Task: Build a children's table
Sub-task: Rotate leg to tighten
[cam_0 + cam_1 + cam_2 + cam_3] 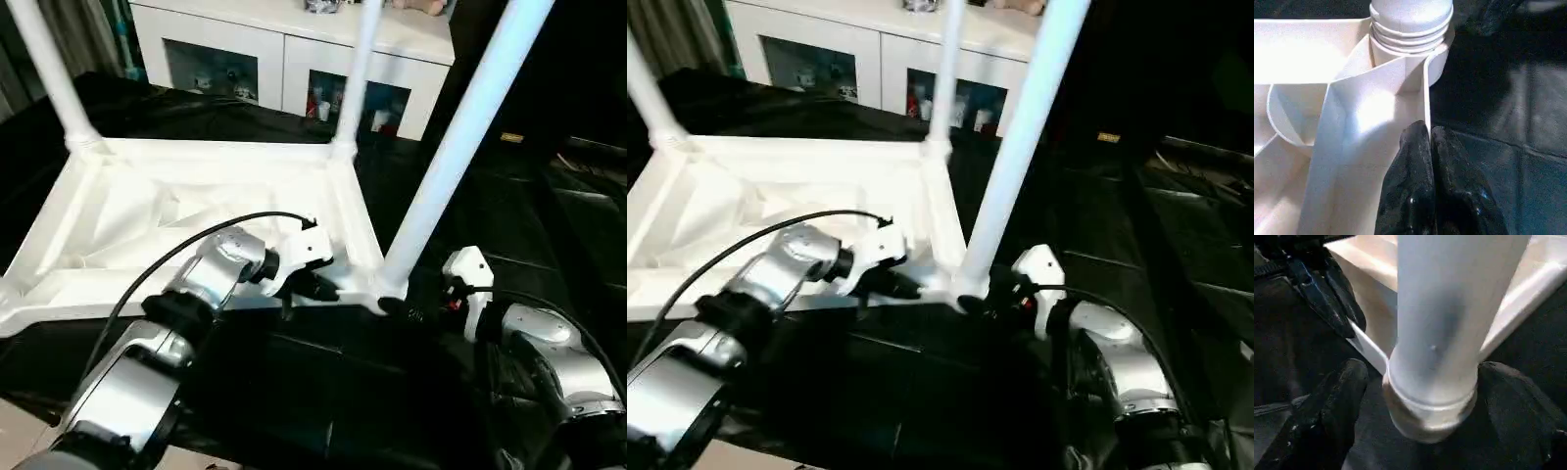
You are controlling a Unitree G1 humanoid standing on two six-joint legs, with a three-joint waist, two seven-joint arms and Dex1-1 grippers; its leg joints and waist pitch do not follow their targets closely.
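Two right gripper (1415,406) fingers (1327,416) stand wide around the upright leg (460,147) at the tabletop's (176,215) near corner socket, while the left gripper (1427,147) pinches the tabletop's rim beside it.

This looks like a room in a home, a living room or a child's playroom. Along the back wall stands a low white cabinet (294,49) with glass doors, and behind the panes small colourful items (321,103) sit on the shelves (toys or bottles, too small to tell). A grey curtain (83,34) hangs beside it. The dark, glossy work surface (323,392) in front reflects the room's light.
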